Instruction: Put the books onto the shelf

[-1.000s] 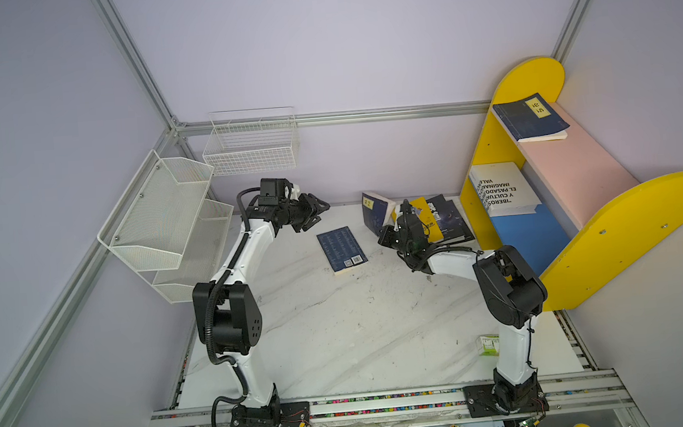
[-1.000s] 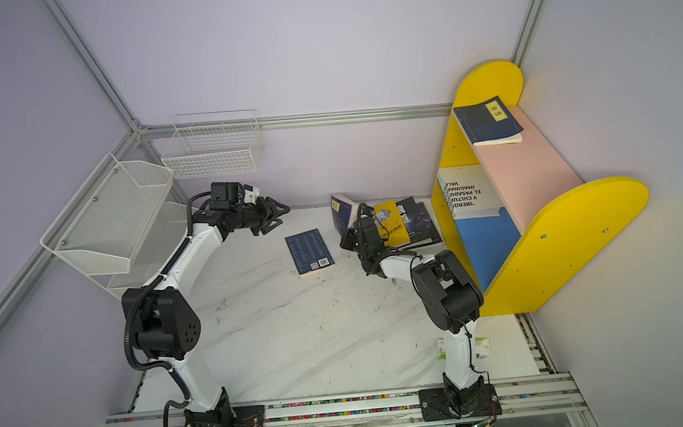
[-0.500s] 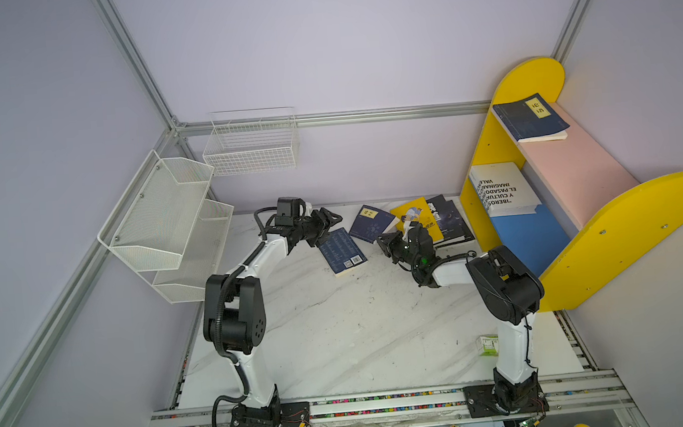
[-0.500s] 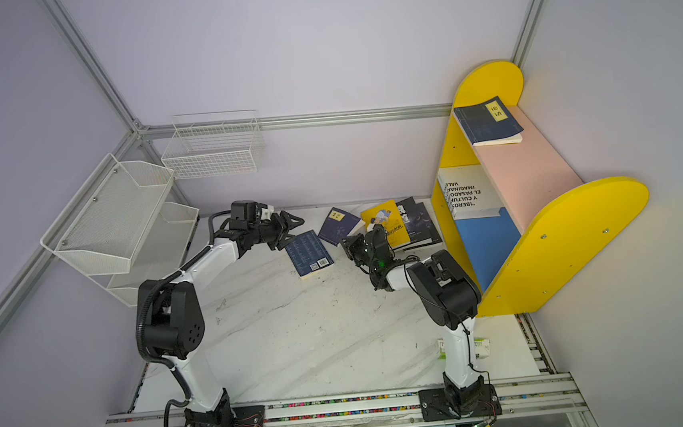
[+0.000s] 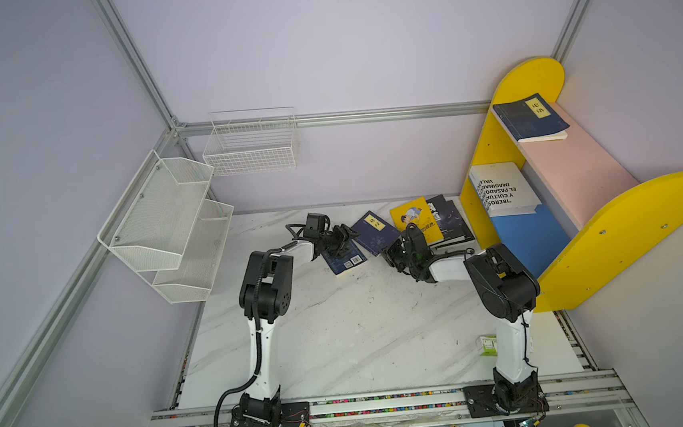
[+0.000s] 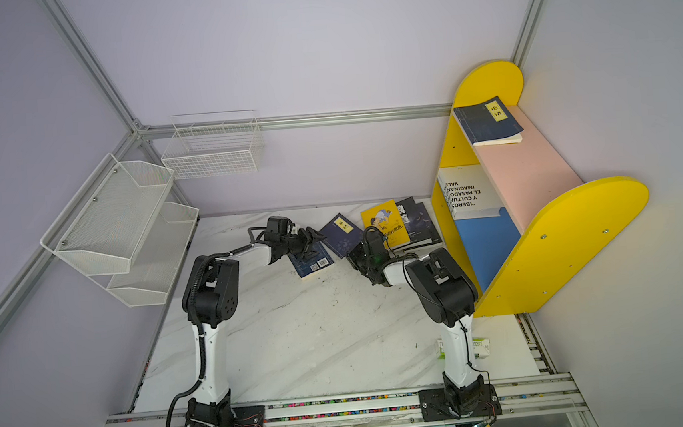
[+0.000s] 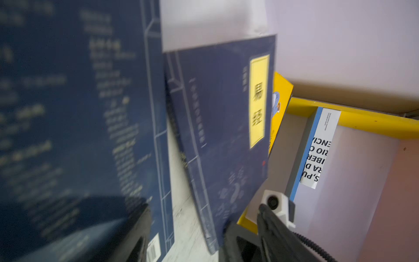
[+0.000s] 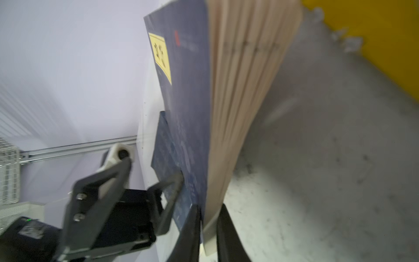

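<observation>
**Step in hand: pickup of the labelled navy book for transfer to the shelf**

We judged the step in hand to be the pickup of the next book. The right gripper [image 8: 208,215] was clamped on a corner of the navy book with a yellow label [image 5: 374,233]. That book sat on the table [image 5: 361,325] near the shelf [image 5: 625,234], just beyond the yellow cartoon book [image 5: 415,219]. The left gripper [image 7: 203,215] had its jaws apart and held nothing. It hovered over the barcode-up navy book [image 5: 345,260], the one farthest from the shelf.

As we judged it, the next move called for raising the clamped book clear of its neighbours. It would then go to the shelf and be set on a board. A corner grip lets the pages fan and the book swing, so a slow lift was advisable.

Count:
- Books on the shelf: two, the shelved navy book [image 5: 530,118] on the pink upper board [image 5: 578,171] and the white book [image 5: 502,189] on the blue lower board [image 5: 529,237].
- Books on the table: three plainly, plus the dark books [image 5: 455,224] just beside the shelf. These looked like two overlapped, though we could not be sure.
- Grippers: two.
- Well apart from the shelf: one mesh rack [image 5: 165,224] and one wire basket [image 5: 251,142].
</observation>
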`<state>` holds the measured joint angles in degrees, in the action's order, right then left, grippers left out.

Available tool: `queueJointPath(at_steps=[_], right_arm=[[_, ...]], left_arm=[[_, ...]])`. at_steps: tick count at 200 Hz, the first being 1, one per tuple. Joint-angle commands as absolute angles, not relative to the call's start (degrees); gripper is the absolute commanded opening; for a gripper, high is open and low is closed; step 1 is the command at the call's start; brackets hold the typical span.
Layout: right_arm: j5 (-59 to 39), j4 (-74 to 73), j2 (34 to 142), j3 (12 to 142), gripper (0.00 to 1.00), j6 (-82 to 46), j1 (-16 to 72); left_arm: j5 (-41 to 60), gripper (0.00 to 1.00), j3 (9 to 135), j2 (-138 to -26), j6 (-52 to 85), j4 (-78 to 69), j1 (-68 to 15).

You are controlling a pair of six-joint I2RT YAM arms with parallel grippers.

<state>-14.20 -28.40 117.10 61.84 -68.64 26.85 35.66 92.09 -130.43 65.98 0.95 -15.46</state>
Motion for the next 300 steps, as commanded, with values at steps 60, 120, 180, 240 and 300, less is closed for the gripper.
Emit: queueJointPath(at_steps=[60,120,180,240,300], right_arm=[[-16.23,-38.56,120.27,61.58,0.40,-67.30,26.98],[-17.12,-45.20,120.79,60.56,0.10,-68.84,27.08],[-16.76,-44.65,115.83,61.52,0.00,-69.21,26.11],[-13.10,-31.94,103.09,71.95,0.00,-57.80,23.03],[-6.35,-15.36,97.21,86.84,0.00,-48.52,21.31]], left_arm=[[33.37,0.68,99.30,-134.07,64.95,6.17,-16.21],[33.96,0.67,99.17,-134.61,65.69,5.91,-16.92],[35.63,0.68,94.17,-127.32,68.11,-1.27,-15.25],[35.69,0.68,84.38,-113.50,69.46,-8.96,-10.00],[34.89,0.69,82.12,-110.02,68.80,-10.02,-9.10]])
